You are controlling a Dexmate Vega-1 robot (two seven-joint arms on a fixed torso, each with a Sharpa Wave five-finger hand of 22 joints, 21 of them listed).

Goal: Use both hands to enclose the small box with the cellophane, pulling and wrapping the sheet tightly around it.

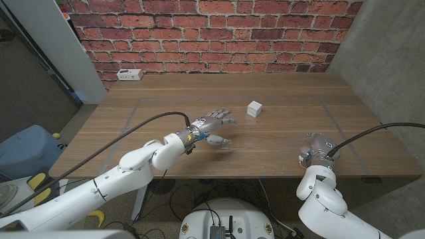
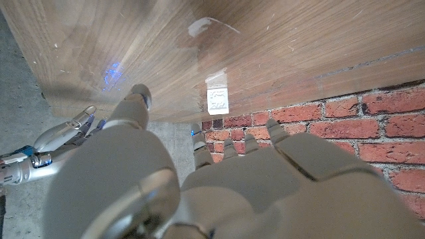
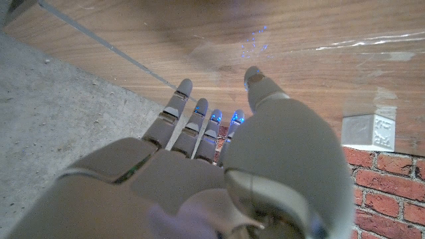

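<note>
Your left hand [image 1: 211, 127] hovers mid-table with fingers spread, gripping nothing. Your right hand [image 1: 317, 150] waits at the near right edge, fingers apart. Farther back sits the small box [image 1: 254, 109] on the faint cellophane sheet [image 1: 292, 126].

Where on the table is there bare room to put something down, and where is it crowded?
Bare wood lies in the far right corner, beyond the box, and on the left between the power strip and the left robot hand. A clear sheet seems to cover the middle. It is most crowded between the left robot hand and the box; the right robot hand takes the near right edge.
</note>
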